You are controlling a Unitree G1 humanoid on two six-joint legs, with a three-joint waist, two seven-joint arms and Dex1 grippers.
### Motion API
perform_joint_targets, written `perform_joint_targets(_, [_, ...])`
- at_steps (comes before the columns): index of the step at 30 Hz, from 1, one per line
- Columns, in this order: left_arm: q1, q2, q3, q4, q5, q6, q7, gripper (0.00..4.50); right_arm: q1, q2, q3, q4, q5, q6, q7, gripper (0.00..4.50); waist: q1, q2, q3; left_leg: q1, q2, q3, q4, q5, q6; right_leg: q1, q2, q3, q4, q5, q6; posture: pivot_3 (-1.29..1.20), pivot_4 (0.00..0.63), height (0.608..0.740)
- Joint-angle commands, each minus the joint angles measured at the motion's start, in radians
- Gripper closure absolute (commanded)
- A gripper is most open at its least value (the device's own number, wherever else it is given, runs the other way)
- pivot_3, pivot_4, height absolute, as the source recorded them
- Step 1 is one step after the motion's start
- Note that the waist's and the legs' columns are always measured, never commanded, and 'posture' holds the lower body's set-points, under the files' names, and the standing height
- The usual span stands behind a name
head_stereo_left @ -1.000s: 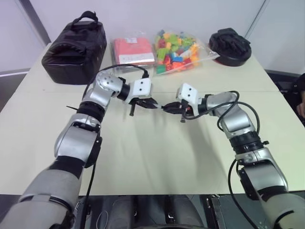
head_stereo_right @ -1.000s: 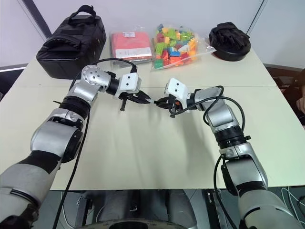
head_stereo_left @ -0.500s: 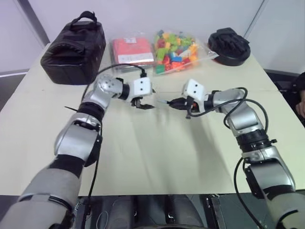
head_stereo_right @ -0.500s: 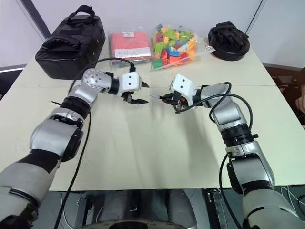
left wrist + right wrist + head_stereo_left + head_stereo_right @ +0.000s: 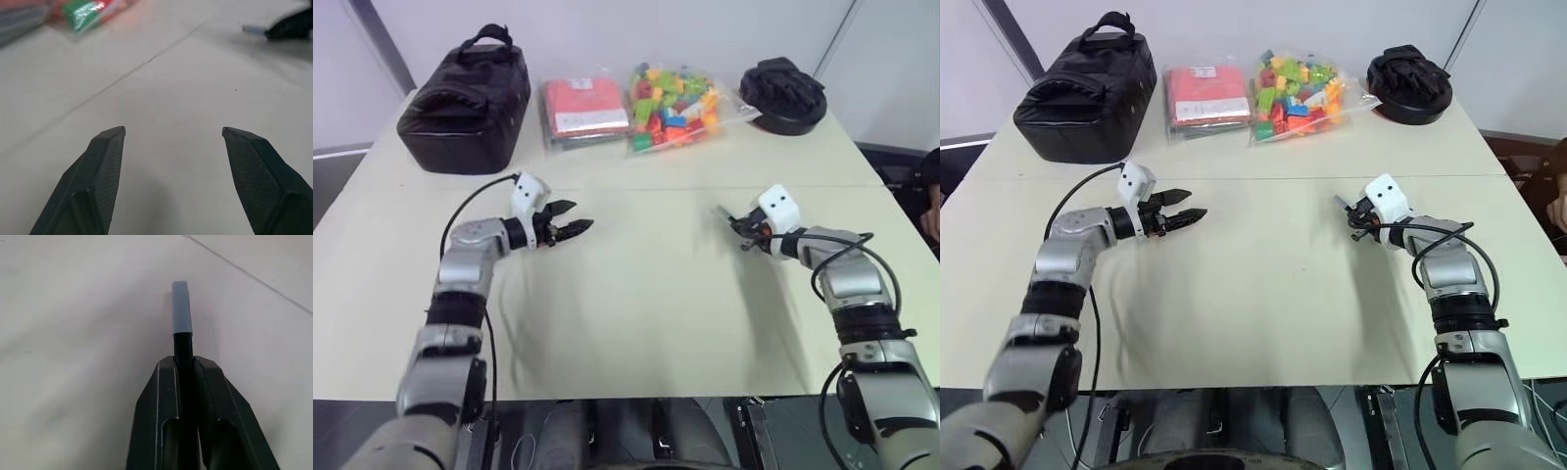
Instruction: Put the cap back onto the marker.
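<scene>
Left eye view: I look down on a pale bench (image 5: 636, 294) with my two arms spread wide. Along its far edge sit a black bag (image 5: 465, 93), a flat red packet (image 5: 585, 106), a clear bag of coloured toy blocks (image 5: 674, 93) and a black glove-like heap (image 5: 785, 90). They are well apart from both claws, and nothing lies on the bench between my arms. My left claw (image 5: 566, 228) points across toward the right with its fingers parted and nothing in them. My right claw (image 5: 741, 230) is pinched shut on the marker (image 5: 726, 215), whose pale end pokes out toward the far left.

Right eye view: the same layout, and a person's hand (image 5: 1558, 211) shows at the right edge, off the bench.

Left wrist view: my two black fingers stand wide apart over bare bench, empty. Far ahead I see the right claw as a dark shape with the pale capped tip sticking out of it.

Right wrist view: my fingers clamp the thin black marker, and the grey cap (image 5: 181, 307) sits on its tip, above the bench.

A second ago both claws met nose to nose at the middle of the bench; my left one has since let go and both arms have swung out apart.
</scene>
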Motion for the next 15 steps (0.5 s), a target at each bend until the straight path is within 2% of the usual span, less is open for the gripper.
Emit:
perform_joint_targets(1, [0.038,-0.037,0.069,-0.192,-0.067,0.099,0.171,1.16,-0.003,0.022,-0.048,-0.001,0.036,-0.007,-0.052,4.03,0.0,0.0,0.0,0.002,0.0,0.0,0.0,0.0,0.0,0.002,0.0,0.0,0.0,0.0,0.0,0.0,0.15,0.74])
perform_joint_targets(5, [0.076,-0.041,0.071,-0.235,-0.073,0.127,0.253,1.14,-0.002,0.028,-0.046,-0.009,0.055,0.006,-0.048,2.14,-0.002,0.0,0.0,0.005,-0.001,0.0,0.0,0.0,0.0,0.004,0.0,0.001,0.0,0.0,0.0,0.0,0.15,0.74])
perform_joint_targets(6, [0.09,-0.039,0.077,-0.236,-0.078,0.129,0.265,1.14,0.001,0.026,-0.047,-0.019,0.06,0.014,-0.049,1.52,-0.002,0.0,0.0,0.005,-0.001,0.0,0.0,0.0,0.0,0.004,0.0,0.001,0.0,0.0,0.0,0.0,0.15,0.74])
perform_joint_targets(9, [0.135,-0.029,0.091,-0.239,-0.083,0.109,0.29,1.14,0.016,0.015,-0.06,-0.061,0.079,0.043,-0.047,0.04,-0.003,0.0,0.0,0.005,-0.001,0.001,-0.001,0.0,0.0,0.004,0.0,0.001,0.0,0.0,0.0,0.0,0.15,0.74])
perform_joint_targets(15, [0.248,-0.006,0.122,-0.269,-0.084,0.058,0.338,1.14,0.065,-0.082,-0.215,-0.078,0.135,0.043,-0.092,0.04,0.001,0.0,0.0,0.005,-0.002,0.002,-0.001,0.0,0.0,0.004,-0.001,0.002,0.0,0.0,0.0,0.0,0.15,0.74])
